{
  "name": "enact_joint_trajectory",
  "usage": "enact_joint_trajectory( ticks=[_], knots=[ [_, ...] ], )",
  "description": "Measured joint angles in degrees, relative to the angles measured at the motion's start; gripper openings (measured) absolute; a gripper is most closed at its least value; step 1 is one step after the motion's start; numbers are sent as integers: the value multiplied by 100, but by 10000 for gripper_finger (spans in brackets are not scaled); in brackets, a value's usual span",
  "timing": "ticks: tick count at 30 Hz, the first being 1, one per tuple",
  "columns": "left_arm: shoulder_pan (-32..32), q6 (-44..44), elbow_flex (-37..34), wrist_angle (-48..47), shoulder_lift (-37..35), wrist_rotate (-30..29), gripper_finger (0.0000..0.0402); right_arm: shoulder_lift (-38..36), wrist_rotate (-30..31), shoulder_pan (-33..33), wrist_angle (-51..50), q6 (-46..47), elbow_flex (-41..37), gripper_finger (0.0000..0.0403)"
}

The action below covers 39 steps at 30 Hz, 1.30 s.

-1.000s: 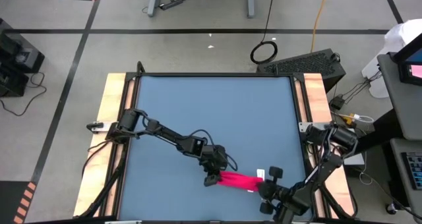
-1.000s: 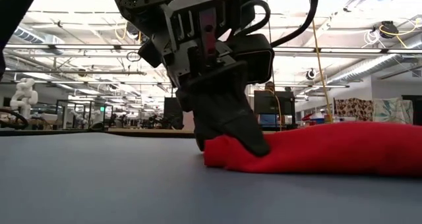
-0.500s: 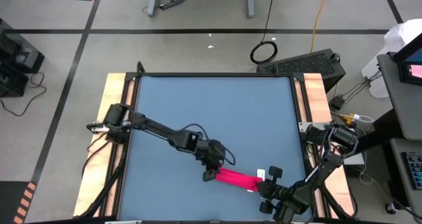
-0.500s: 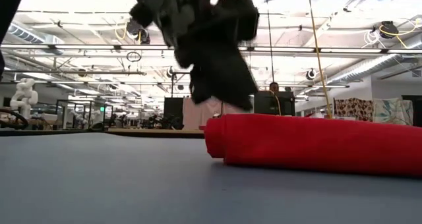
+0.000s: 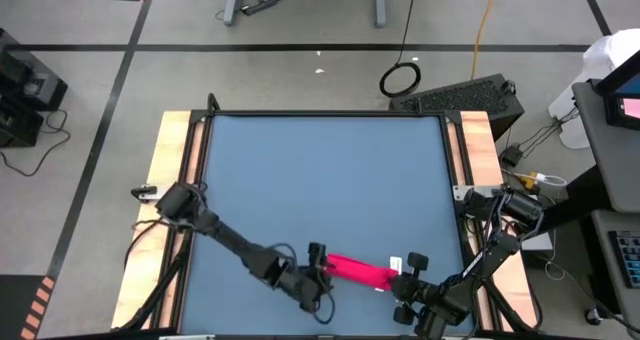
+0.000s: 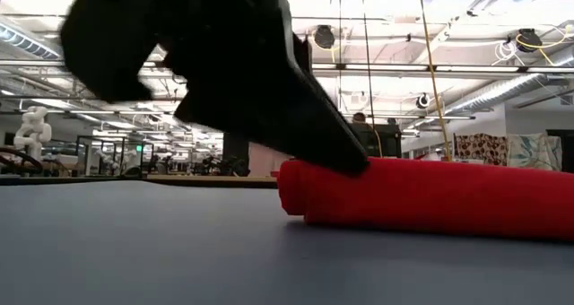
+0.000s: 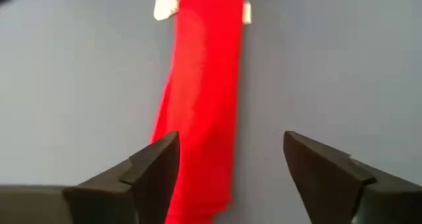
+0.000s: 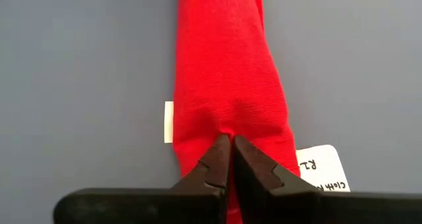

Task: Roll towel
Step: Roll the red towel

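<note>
The towel [image 5: 358,271] lies rolled into a narrow tube on the blue desk [image 5: 320,170], near its front edge and right of centre. The left tool [image 5: 318,271] sits at the roll's left end with its fingers [image 7: 148,174] spread apart, holding nothing. The right tool [image 5: 403,280] is closed, pinching the roll's right end, beside a white tag [image 8: 319,166].
</note>
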Motion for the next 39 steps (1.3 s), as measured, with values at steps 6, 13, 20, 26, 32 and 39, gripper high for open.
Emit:
enact_joint_trajectory(
  ticks=[6,13,20,26,32,39],
  knots=[
    [187,-52,-6,16,202,159,244,2,-2,0,16,-9,-2,9],
    [696,-359,-4,-13,195,1362,109,2,-2,0,27,-234,-1,9],
    [1114,-1726,1,-91,73,3027,26,35,-58,102,-737,-806,499,23],
    [1493,-2712,1,-170,69,4289,47,35,835,425,-1757,-964,1141,74],
    [1716,-2764,1,-126,97,4954,26,24,2472,851,-1193,-960,1071,109],
    [2010,-2983,1,38,97,5653,27,24,1994,826,-995,-662,809,98]
  ],
)
